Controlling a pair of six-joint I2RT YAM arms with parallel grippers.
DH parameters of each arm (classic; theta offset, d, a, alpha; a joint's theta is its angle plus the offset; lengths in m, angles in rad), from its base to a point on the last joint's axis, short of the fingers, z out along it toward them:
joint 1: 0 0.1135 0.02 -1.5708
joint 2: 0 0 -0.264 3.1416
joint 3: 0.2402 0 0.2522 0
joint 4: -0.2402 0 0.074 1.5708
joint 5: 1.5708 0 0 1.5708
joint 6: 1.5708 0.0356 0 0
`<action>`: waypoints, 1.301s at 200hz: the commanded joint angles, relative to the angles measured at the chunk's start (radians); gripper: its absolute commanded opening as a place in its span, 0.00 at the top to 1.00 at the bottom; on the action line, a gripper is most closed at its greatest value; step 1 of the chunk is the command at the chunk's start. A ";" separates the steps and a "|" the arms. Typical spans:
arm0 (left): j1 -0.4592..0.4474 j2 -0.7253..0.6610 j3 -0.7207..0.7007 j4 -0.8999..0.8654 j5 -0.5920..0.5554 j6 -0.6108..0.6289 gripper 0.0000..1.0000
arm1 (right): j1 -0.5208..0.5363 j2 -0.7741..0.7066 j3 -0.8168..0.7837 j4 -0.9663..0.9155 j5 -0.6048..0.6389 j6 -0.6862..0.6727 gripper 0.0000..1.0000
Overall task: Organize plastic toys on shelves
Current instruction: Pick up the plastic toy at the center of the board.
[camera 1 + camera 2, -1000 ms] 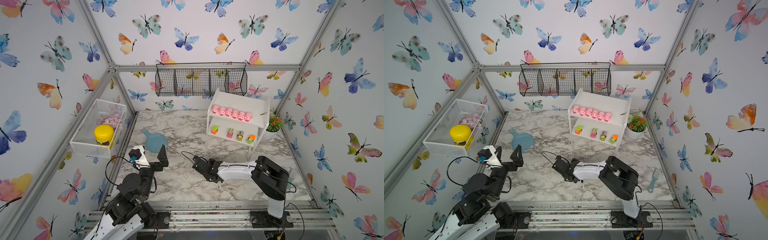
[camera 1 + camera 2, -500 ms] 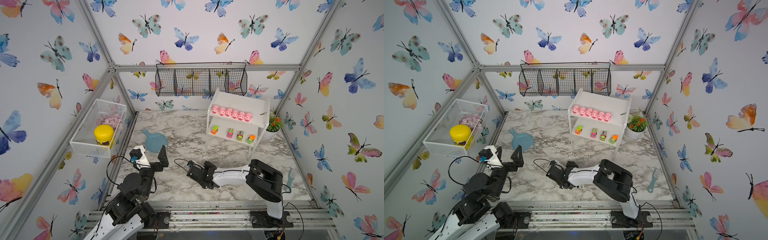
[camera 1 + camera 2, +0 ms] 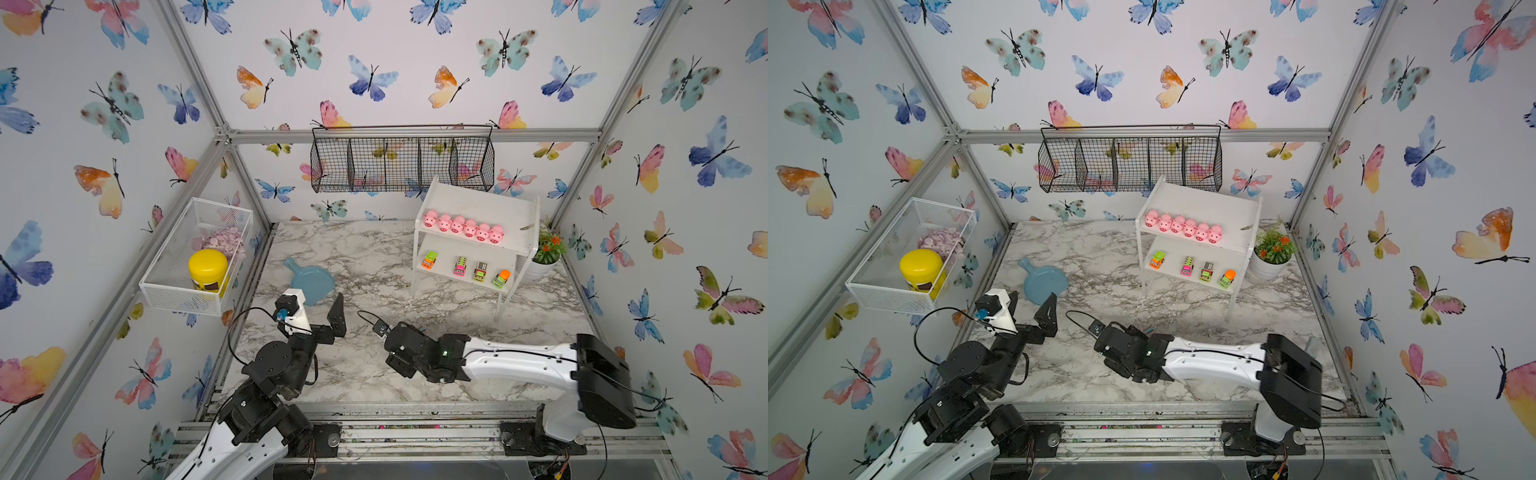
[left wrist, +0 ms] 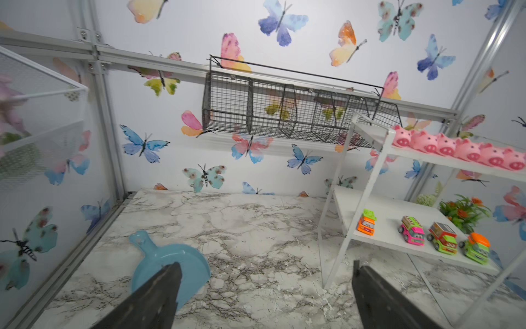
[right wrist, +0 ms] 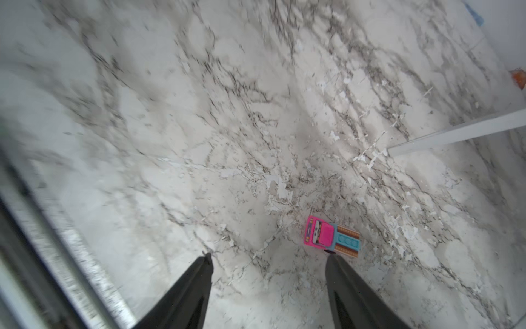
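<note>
The white shelves (image 3: 478,199) stand at the back right. Several pink pigs (image 3: 463,226) line the top board and several toy trucks (image 3: 467,268) the lower one; both rows also show in the left wrist view, pigs (image 4: 458,148) and trucks (image 4: 427,236). A pink and blue truck (image 5: 331,237) lies on the marble just past one fingertip of my right gripper (image 5: 269,257), which is open and holds nothing. In both top views the right arm (image 3: 519,361) reaches low across the front. My left gripper (image 4: 266,267) hangs wide open and empty.
A blue dish (image 3: 309,280) lies just beyond the left gripper. A white mesh basket (image 3: 174,286) with a yellow-lidded jar hangs on the left wall and a black wire basket (image 3: 401,160) on the back wall. A potted plant (image 3: 548,249) stands beside the shelves, whose leg (image 5: 455,134) is close.
My right gripper has shifted slightly toward the front and its arm's elbow has swung right. The left arm has moved slightly right.
</note>
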 commanded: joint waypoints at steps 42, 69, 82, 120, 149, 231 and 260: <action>-0.001 0.143 -0.204 0.280 0.562 0.110 0.07 | -0.140 -0.556 -0.220 0.109 -0.257 0.191 0.37; -0.031 0.342 -0.310 0.546 0.709 0.178 0.10 | -0.192 -0.669 -0.240 0.141 -0.294 0.242 0.38; -0.074 0.466 -0.342 0.667 0.703 0.255 0.08 | -0.222 -0.690 -0.257 0.165 -0.325 0.272 0.39; -0.095 0.861 -0.306 0.925 0.723 0.348 0.07 | -0.342 -0.680 -0.329 0.214 -0.449 0.362 0.39; -0.094 1.085 -0.238 1.039 0.684 0.348 0.10 | -0.405 -0.706 -0.390 0.279 -0.488 0.404 0.39; -0.078 1.355 -0.134 1.076 0.597 0.309 0.34 | -0.462 -0.703 -0.382 0.253 -0.541 0.391 0.40; -0.071 1.398 -0.123 1.083 0.565 0.295 0.36 | -0.473 -0.677 -0.370 0.255 -0.565 0.381 0.40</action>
